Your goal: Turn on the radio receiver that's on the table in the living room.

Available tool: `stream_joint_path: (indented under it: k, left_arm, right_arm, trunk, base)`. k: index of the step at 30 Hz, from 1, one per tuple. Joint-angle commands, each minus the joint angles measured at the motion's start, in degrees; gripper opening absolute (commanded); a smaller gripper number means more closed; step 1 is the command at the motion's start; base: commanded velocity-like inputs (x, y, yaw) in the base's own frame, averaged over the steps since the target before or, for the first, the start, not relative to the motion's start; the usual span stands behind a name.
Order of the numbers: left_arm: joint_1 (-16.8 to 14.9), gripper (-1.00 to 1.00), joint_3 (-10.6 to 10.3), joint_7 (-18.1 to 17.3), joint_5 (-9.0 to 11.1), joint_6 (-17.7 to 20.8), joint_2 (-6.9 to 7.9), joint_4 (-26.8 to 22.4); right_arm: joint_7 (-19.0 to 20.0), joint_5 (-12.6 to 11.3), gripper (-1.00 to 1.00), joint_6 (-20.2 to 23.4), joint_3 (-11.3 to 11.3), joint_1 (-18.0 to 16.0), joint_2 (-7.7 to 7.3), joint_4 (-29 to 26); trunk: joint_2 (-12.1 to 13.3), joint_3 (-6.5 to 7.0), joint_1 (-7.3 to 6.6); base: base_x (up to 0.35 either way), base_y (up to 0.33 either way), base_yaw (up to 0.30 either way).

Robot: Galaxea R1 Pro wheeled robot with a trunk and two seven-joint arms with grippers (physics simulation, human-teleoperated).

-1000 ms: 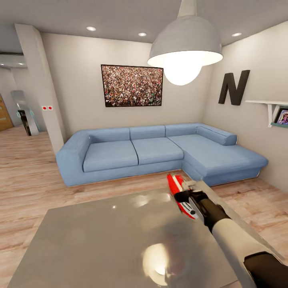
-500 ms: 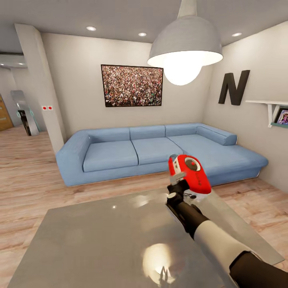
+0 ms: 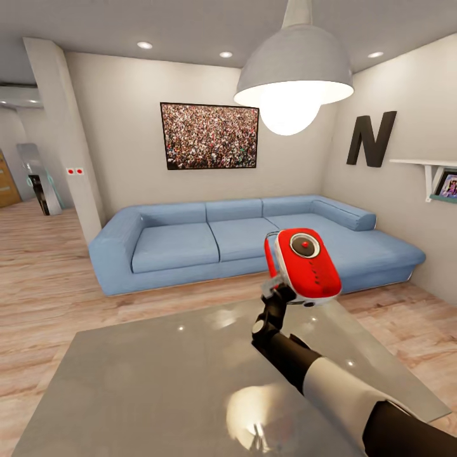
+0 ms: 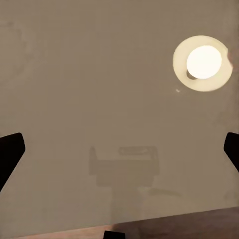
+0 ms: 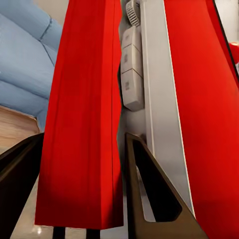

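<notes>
- Right gripper [image 3: 279, 293], centre right of frame: fingers clamped on the handle [image 5: 84, 124] of the radio receiver [image 3: 306, 265], held above the table [image 3: 158, 381].
- Left gripper [image 4: 119, 149]: fingers spread wide over the table's glossy top.
- Background: light-blue sofa [image 3: 190, 244], pendant lamp [image 3: 293, 70].

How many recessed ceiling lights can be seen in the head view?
3. One recessed light is at the left, one is near the middle beside the pendant lamp, one is at the right. The lamp may hide others.
</notes>
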Motion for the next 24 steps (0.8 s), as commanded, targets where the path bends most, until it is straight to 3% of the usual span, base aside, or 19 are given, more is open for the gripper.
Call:
stream_joint_path:
  k: [1,6,24]
  left_arm:
    - [0.0,1.00,0.0,0.0,0.0,0.0,0.00,0.0]
    - [0.0,1.00,0.0,0.0,0.0,0.0,0.00,0.0]
    - [0.0,1.00,0.0,0.0,0.0,0.0,0.00,0.0]
  right_arm:
    - [-0.1,0.3,-1.00,0.2,0.6,0.0,-0.02,0.0]
    - [-0.2,0.0,-1.00,0.0,3.0,0.1,-0.09,0.2]
    - [-0.6,0.2,-1.00,0.2,3.8,0.1,-0.19,0.2]
  trunk:
    - [0.0,0.01,0.00]
    - [0.0,0.01,0.00]
    - [0.0,0.01,0.00]
  base:
    - [0.000,0.000,0.000]
    - [0.000,0.000,0.000]
    - [0.000,0.000,0.000]
